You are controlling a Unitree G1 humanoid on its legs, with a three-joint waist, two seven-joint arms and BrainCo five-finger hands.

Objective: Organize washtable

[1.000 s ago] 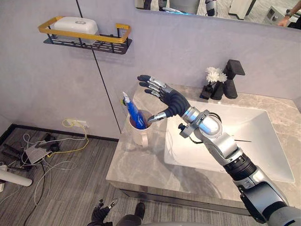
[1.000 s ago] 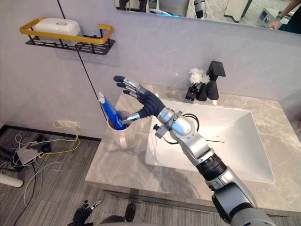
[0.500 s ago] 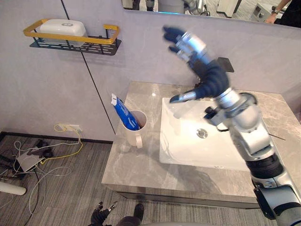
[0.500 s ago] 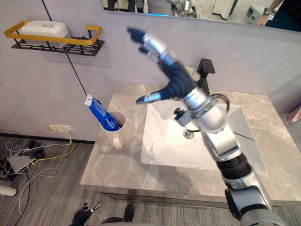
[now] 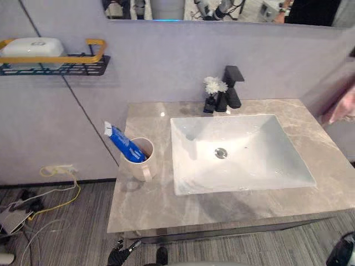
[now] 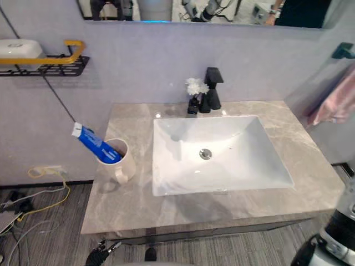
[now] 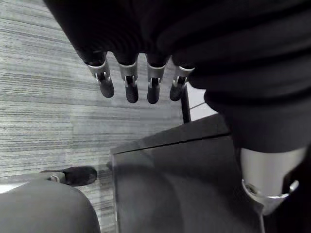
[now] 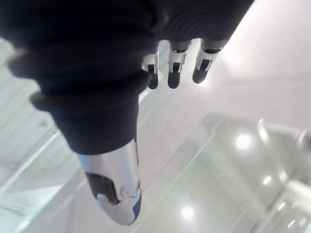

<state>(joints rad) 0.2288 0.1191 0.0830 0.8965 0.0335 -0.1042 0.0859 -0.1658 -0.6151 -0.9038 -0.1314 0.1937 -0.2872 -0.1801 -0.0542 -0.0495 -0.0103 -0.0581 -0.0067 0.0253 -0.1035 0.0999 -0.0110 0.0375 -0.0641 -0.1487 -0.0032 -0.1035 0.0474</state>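
The toothpaste tube (image 5: 125, 145) is leaning in the cup (image 5: 143, 163). I'm reading the left hand (image 7: 130, 87) and right hand (image 8: 172, 75) as slack-fingered, empty.

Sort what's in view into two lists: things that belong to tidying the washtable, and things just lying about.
Job: blue toothpaste tube, tilted in the cream cup; marble countertop.
Just there: black faucet, white flowers, sink, wall shelf with white box, floor cables, pink towel.

The blue tube (image 5: 125, 145) has its lower end hidden inside the cup (image 5: 142, 164). At upper left the wall shelf (image 5: 61, 67) is cut by the frame's edge, as is the pink cloth (image 5: 338, 103) at right.
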